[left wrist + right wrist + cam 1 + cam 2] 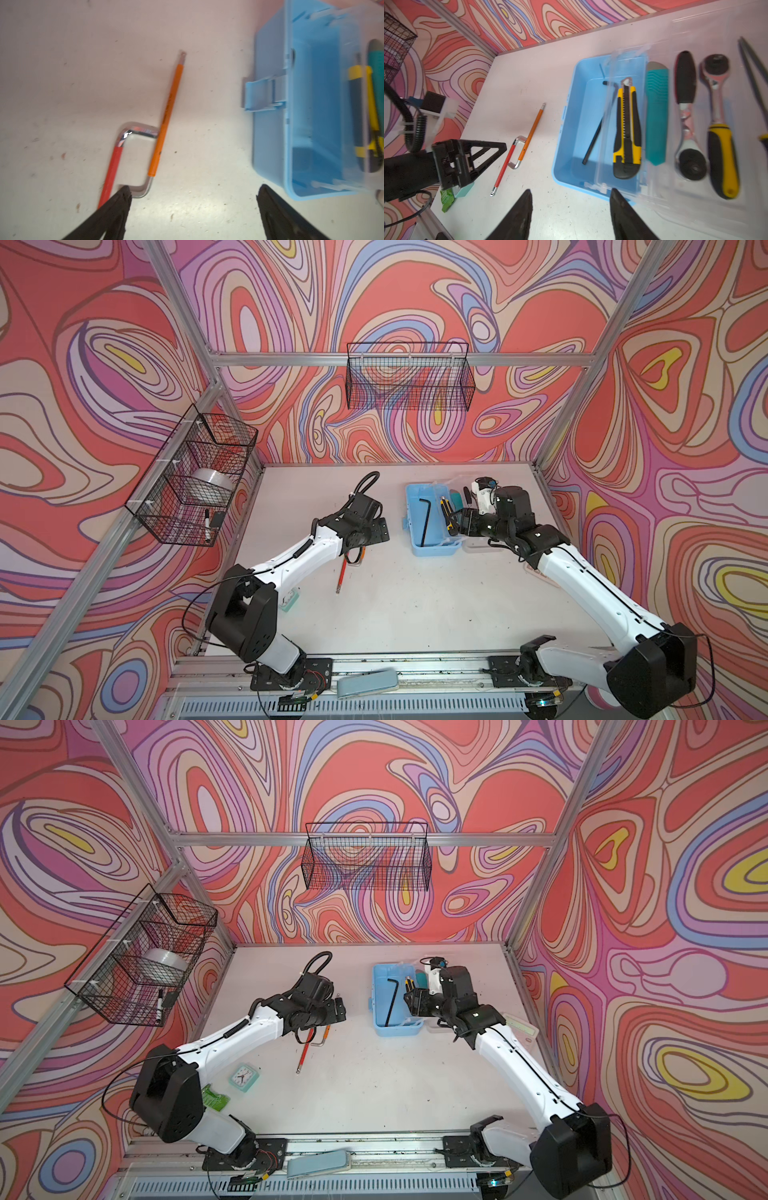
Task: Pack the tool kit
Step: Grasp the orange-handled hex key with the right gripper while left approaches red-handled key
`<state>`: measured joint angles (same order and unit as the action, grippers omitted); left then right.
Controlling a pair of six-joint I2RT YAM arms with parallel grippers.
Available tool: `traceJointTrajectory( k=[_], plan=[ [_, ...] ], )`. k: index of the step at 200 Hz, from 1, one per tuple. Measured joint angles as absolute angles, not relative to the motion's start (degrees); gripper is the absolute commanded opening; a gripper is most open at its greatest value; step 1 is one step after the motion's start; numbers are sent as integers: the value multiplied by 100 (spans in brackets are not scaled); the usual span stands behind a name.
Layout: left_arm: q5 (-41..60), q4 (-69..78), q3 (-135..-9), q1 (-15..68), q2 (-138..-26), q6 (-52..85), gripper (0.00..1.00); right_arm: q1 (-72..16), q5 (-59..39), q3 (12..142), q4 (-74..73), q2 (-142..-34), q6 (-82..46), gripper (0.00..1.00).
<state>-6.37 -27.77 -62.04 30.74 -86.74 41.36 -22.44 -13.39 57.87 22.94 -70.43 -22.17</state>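
Observation:
The light blue tool kit case [436, 551] [398, 1031] [268, 124] [560, 145] stands open on the table, its clear lid [695, 41] folded out to the right. Inside lies a black hex key [424, 522] [593, 141]. A yellow utility knife [627, 133], a teal knife [655, 116] and two ratchets [685, 116] [720, 145] lie at the lid. A red hex key [341, 572] [112, 168] and an orange one [168, 114] [530, 133] lie left of the case. My left gripper [380, 531] [192, 190] hangs open above them, empty. My right gripper [459, 522] [571, 190] is open at the case's right rim.
A teal clock [244, 1077] and a green packet [214, 1097] lie near the left arm. A calculator [519, 1029] sits partly under the right arm. Wire baskets hang on the left wall [195, 472] and back wall [409, 381]. A pedal [365, 682] lies on the front rail.

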Motion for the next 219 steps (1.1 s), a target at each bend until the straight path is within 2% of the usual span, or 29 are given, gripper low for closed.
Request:
traceJointTrajectory(
  k=[45, 102, 151, 182, 219],
  plan=[
    [-982, -2864, -5293, 2663, -7970, 4237, 100, -3367, -611, 6062, 2119, -8055, -2692, 57],
    [-1074, -2899, -4368, 2027, -7509, 4386, 100, -4480, 390, 7201, 2165, -9649, -3234, 58],
    [-1011, -2884, -3839, 1787, -7343, 4423, 99, -4880, 910, 8648, 2493, -11225, -3461, 58],
    [-895, -2825, -3750, 1761, -7343, 4410, 99, -4982, 1072, 9443, 2836, -12132, -3485, 50],
    [-845, -2749, -3750, 1761, -7343, 4313, 98, -5009, 1155, 9966, 3146, -12755, -3529, 49]
  ],
)
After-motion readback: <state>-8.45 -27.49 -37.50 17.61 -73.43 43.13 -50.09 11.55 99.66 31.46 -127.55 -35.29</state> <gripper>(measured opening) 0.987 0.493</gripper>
